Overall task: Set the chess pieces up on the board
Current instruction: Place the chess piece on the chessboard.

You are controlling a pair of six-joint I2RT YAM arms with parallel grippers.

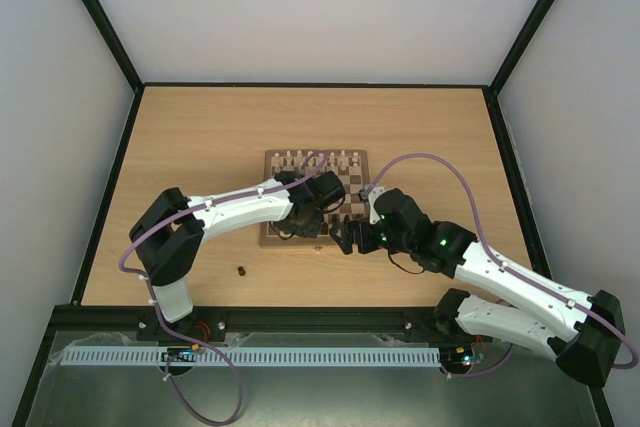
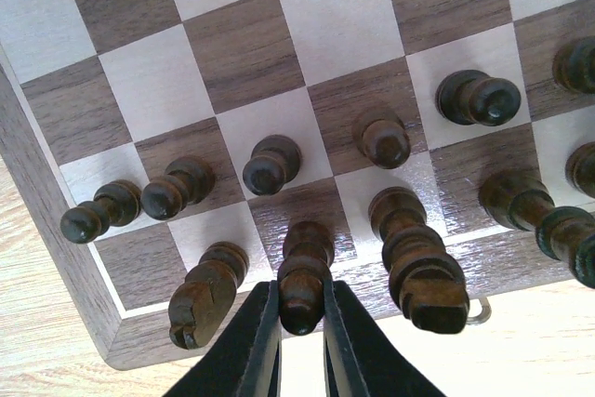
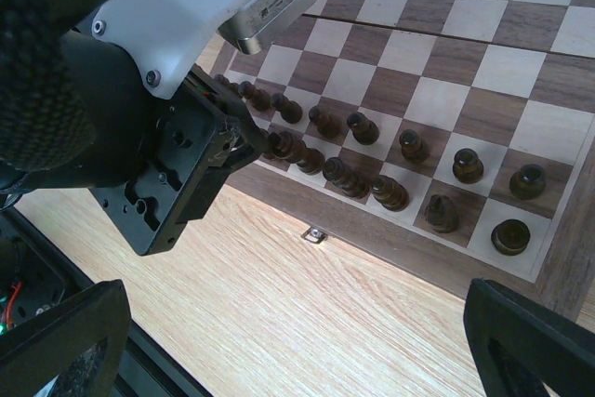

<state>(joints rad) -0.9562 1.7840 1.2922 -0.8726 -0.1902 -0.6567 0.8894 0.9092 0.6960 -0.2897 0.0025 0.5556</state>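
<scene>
Your left gripper [image 2: 300, 295] pinches a slim, knob-topped dark brown turned wooden chess piece [image 2: 305, 253], standing on the near back row of the brown-and-cream checked wooden board [image 2: 344, 16], likely to seat it squarely among neighbouring dark pieces [image 2: 409, 258]; your right gripper [image 3: 297, 346] hangs spread wide over the pale wooden desk [image 3: 279, 304], clear of the work.

My worktop [image 1: 200, 137] is pale wood grain with a dark rim all round. Flat on it, about mid-width and a little toward my side, sits the board [image 1: 283, 169], its clasp [image 3: 316, 234] edge facing me. One dark piece [image 1: 242, 271] lies alone on the bare wood, just off the board's near-left corner, not touching it, close to the near rim.
</scene>
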